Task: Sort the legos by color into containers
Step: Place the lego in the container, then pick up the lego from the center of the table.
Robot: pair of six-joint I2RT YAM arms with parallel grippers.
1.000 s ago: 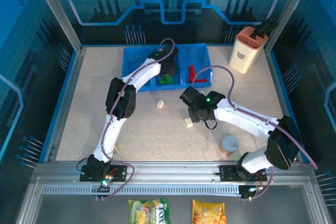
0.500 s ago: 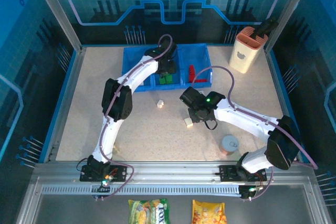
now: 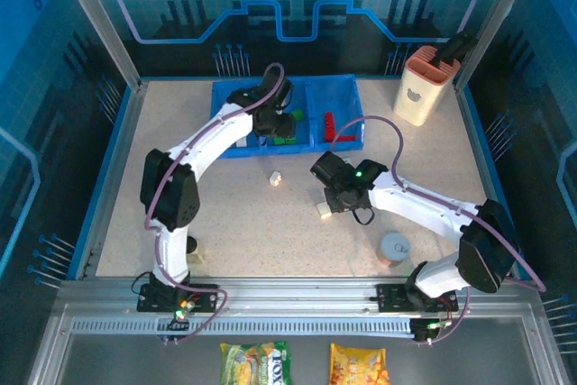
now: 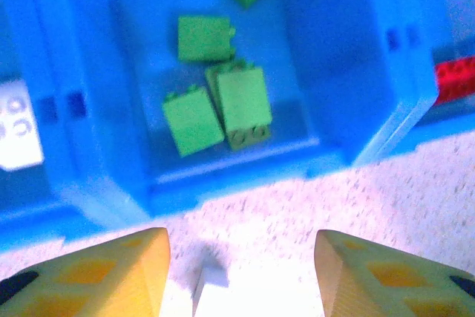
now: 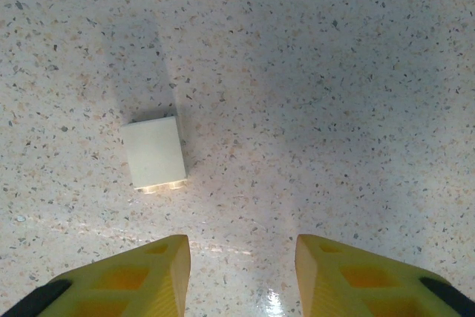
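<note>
The blue three-compartment tray [image 3: 236, 149] stands at the back of the table. Green legos [image 3: 287, 129] lie in its middle compartment [image 4: 349, 72], several of them [image 4: 243, 102]. Red legos [image 3: 330, 122] lie in the right one, and a white one [image 4: 15, 124] in the left. My left gripper [image 3: 269, 122] hangs open and empty [image 4: 239, 237] over the tray's front wall. A white lego [image 3: 276, 178] lies on the table below the tray. A second white lego [image 3: 324, 210] [image 5: 154, 154] lies just ahead and left of my right gripper [image 3: 336, 202], which is open and empty [image 5: 241, 241].
A peach-and-white holder [image 3: 422, 86] stands at the back right. A round silver can [image 3: 394, 248] sits near the right arm's base. Two snack packets [image 3: 257, 362] lie in front of the rail. Metal posts frame the table's corners.
The left arm has swung its elbow out to the left and drawn its gripper back from over the middle compartment toward the tray's front. The right arm has barely moved.
</note>
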